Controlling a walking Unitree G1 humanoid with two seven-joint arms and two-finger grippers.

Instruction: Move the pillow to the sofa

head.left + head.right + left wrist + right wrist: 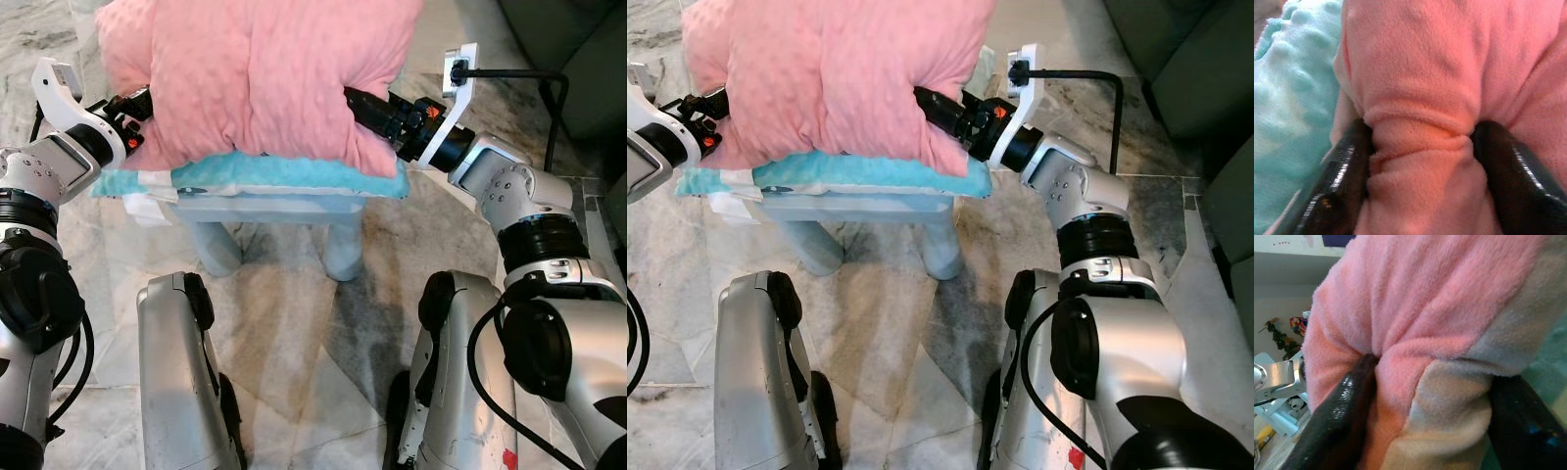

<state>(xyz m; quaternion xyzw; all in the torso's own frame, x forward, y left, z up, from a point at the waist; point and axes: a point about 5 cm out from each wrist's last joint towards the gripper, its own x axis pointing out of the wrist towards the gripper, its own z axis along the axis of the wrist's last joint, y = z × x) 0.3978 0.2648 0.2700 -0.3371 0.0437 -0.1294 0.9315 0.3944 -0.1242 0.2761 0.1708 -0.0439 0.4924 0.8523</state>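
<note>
I'm looking down at a big pink pillow (pixel 260 73) that is sitting on a teal cushion (pixel 294 176), which is lying on a pale blue stool (pixel 269 220). My left gripper (pixel 142 103) is pressing into the pillow's left edge, and my right gripper (pixel 358 103) is digging its fingers (pixel 364 106) into the pillow's right side, the fabric bunching around them. The stool is standing on a marble floor (pixel 294 323), in front of my two silver legs (pixel 181 382). A black cable (pixel 534 83) is running from the right wrist.
</note>
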